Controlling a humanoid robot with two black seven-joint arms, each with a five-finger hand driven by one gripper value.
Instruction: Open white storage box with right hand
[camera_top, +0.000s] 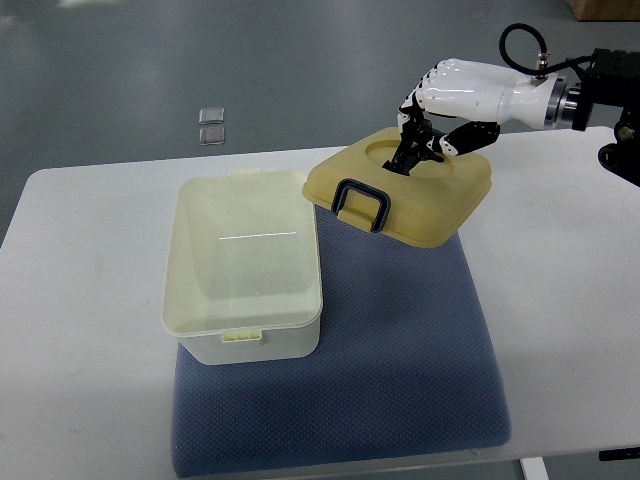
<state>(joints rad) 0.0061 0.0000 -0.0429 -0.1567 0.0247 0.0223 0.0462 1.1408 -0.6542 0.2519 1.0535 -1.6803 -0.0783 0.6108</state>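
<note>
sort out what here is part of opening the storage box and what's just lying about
Part of the job: white storage box, its lid, right hand gripping the lid.

Just lying about: blue mat, white table, two small clear packets on the floor.

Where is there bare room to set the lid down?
The blue mat is bare to the right of the open box, in front of the lid that the right hand holds. The white table is bare left of the box and right of the mat. The far middle, around lid and hand, is crowded.
</note>
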